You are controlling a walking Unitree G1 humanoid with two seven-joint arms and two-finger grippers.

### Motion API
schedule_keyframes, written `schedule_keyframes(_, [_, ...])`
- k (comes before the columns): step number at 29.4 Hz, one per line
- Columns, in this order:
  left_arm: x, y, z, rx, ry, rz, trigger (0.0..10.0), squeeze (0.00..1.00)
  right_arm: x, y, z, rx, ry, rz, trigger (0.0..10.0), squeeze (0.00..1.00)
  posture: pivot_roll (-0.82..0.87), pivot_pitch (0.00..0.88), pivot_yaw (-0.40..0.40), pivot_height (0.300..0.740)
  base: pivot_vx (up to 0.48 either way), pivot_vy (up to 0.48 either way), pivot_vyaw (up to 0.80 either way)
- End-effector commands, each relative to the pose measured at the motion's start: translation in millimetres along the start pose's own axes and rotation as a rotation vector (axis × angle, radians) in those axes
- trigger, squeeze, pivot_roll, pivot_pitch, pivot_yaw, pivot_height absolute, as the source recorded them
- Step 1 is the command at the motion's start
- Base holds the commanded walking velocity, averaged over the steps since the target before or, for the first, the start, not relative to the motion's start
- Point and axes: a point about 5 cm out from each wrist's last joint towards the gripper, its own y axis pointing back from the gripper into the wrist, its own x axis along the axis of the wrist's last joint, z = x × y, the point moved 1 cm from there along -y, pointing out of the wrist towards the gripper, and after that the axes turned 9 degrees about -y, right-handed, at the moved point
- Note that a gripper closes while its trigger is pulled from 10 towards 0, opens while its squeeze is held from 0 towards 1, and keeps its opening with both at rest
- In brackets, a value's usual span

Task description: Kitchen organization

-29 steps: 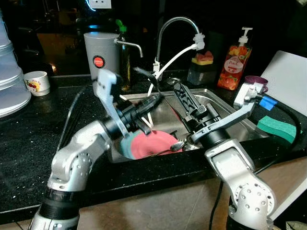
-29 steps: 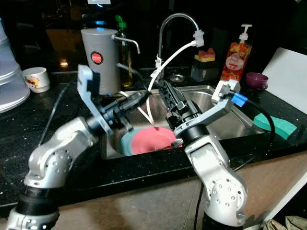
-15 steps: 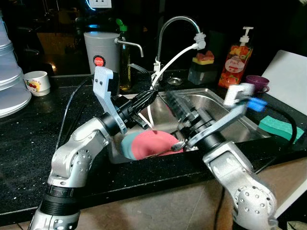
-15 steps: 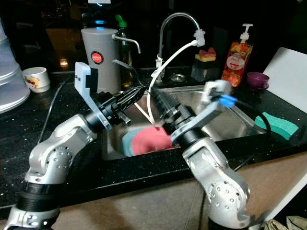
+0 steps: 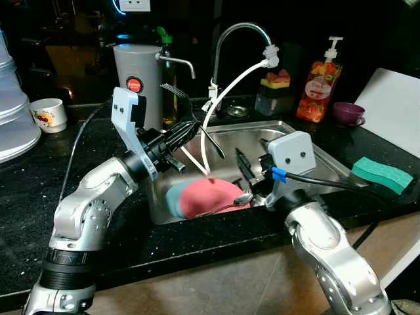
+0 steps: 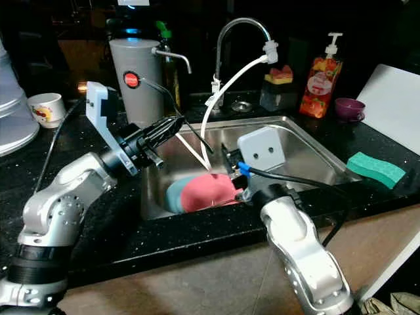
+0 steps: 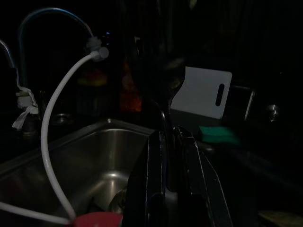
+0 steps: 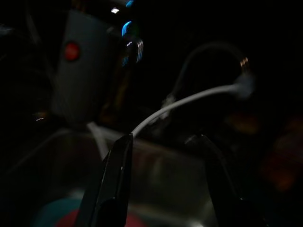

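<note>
Since a second ago, the left hand has stayed at about the same height, and it now sits above the sink's left rim. It is closed tight on a fork, whose prongs point up toward the gray jug. In the left wrist view the two black fingers press together on the dark handle.

Over the same second the right arm has pulled back and turned, so its white wrist box now faces the camera at the front of the sink. The right hand is held about level over the sink, well above the dishes. In the right wrist view its fingers are spread wide apart and hold nothing.

A pink plate lies in the sink on top of a blue plate. A spoon rests on the pink plate near the front wall. A white hose hangs from the tap down to the plates.

On the black surface stand a white cup, a soap bottle, a small purple cup and a green sponge.
</note>
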Motion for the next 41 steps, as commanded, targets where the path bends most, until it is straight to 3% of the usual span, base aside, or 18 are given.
schedule_keyframes(1, [-4.0,-2.7,6.2,-0.022,-0.011,-0.017,10.0,0.00,3.7,-1.3,-3.7,0.010,0.052,0.042,10.0,0.00,-0.07,0.044,-0.038,0.740,0.000,0.000,0.00])
schedule_keyframes(11, [-8.4,-14.4,14.7,-0.042,-0.020,-0.019,10.0,0.00,-0.9,4.5,-39.2,0.207,0.047,0.046,10.0,0.00,-0.07,0.044,-0.037,0.740,0.000,0.000,0.00])
schedule_keyframes(24, [-8.1,-14.5,12.9,-0.033,-0.026,-0.021,10.0,0.00,-4.2,4.4,-40.2,0.193,0.043,0.049,10.0,0.00,-0.07,0.044,-0.033,0.740,0.000,0.000,0.00])
schedule_keyframes(27, [-13.0,-13.8,6.4,0.025,-0.064,-0.055,10.0,0.00,-4.3,3.2,-37.5,0.176,0.037,0.052,10.0,0.00,-0.07,0.044,-0.033,0.740,0.000,0.000,0.00])
schedule_keyframes(29, [-34.0,-12.3,-16.0,0.202,-0.156,-0.211,10.0,0.00,-6.3,2.3,-33.6,0.145,0.016,0.045,10.0,0.00,-0.07,0.044,-0.033,0.740,0.000,0.000,0.00])
schedule_keyframes(31, [-44.2,-8.9,-29.5,0.304,-0.183,-0.286,10.0,0.00,-8.0,2.4,-31.1,0.127,0.002,0.038,10.0,0.00,-0.07,0.044,-0.033,0.740,0.000,0.000,0.00])
schedule_keyframes(41, [-41.6,-7.9,-37.8,0.361,-0.157,-0.269,10.0,0.00,-8.8,2.8,-27.4,0.106,-0.001,0.036,10.0,0.00,-0.07,0.048,-0.025,0.740,0.000,0.000,0.00])
